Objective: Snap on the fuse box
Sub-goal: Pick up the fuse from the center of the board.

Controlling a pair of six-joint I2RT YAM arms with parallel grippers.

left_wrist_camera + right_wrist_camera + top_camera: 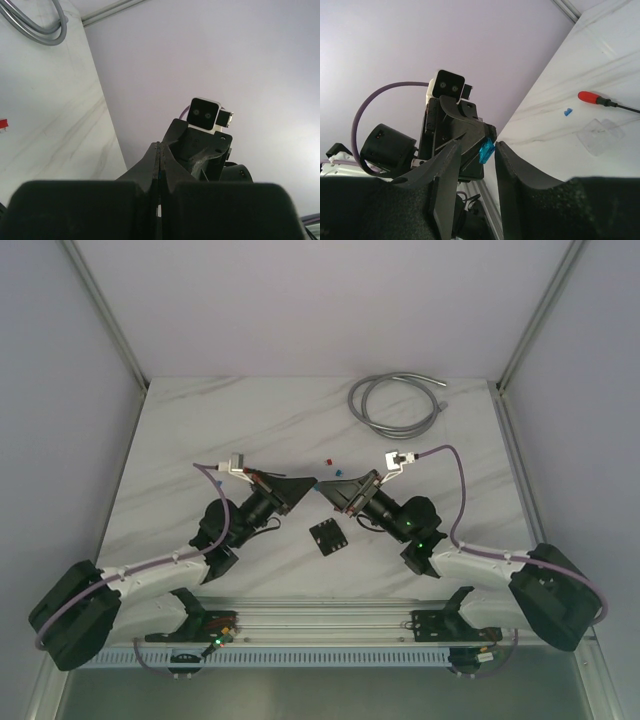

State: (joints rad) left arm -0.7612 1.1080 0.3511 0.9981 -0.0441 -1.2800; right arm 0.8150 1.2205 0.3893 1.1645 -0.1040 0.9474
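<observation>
The fuse box [328,537], a small black square block, lies flat on the marble table just in front of both grippers and shows in neither wrist view. My left gripper [311,483] [159,150] is shut, and a small blue fuse [486,150] sticks out of its tip. My right gripper [323,489] [478,144] faces it tip to tip above the table. It is open, with one finger on each side of the blue fuse, the right finger very close to it.
A grey coiled cable [395,400] lies at the back right. Loose red [325,458] and blue [338,472] fuses lie behind the grippers. A red-handled screwdriver [590,97], another blue fuse [567,112] and a clear plastic piece [601,135] are on the table.
</observation>
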